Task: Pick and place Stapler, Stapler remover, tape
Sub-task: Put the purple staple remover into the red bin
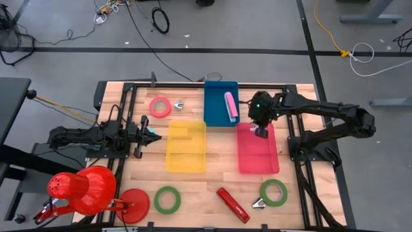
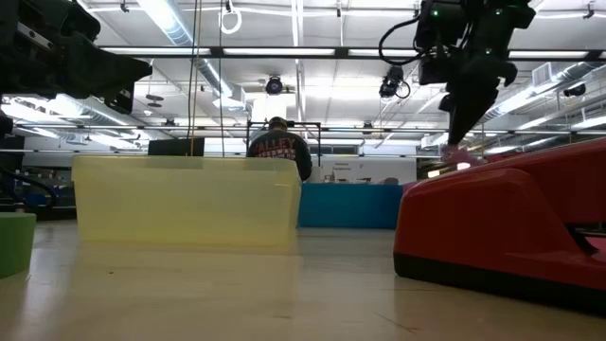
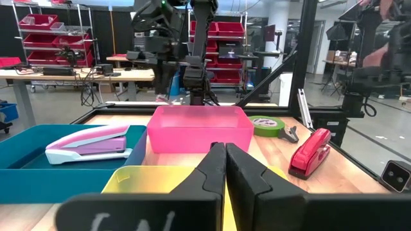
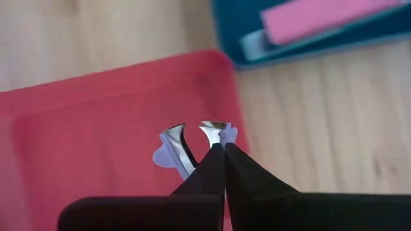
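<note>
Staple remover (image 4: 192,144) pinched in the right gripper (image 4: 221,151), fingers clenched on it, hanging over the pink tray (image 1: 257,158) near that tray's far end. Judgement: mid-placement, remover about to be dropped in pink; not yet released.

Done, as things lie: pink stapler (image 1: 230,105) lies inside the blue tray (image 1: 215,109). That is the only item already binned.

Left, by my reckoning:
- yellow tray (image 1: 187,147) holds nothing visible.
- red stapler (image 1: 232,204) on bare table at the near edge.
- green tape (image 1: 167,200) near the front left; second green tape (image 1: 274,193) front right, with another remover (image 1: 258,204) just beside it.
- red tape (image 1: 159,106) at the far left, a third remover (image 1: 178,104) just beside it.

Which tray takes tape I cannot tell; yellow seems likely, being the only one without contents or an item about to go in.

Left gripper (image 1: 153,136) closed on nothing, parked level over the table just beside the yellow tray's left edge, waiting.

Red lamp (image 1: 84,190) at the front left corner, clear of the work. A person stands in the room beyond the table, back turned.
</note>
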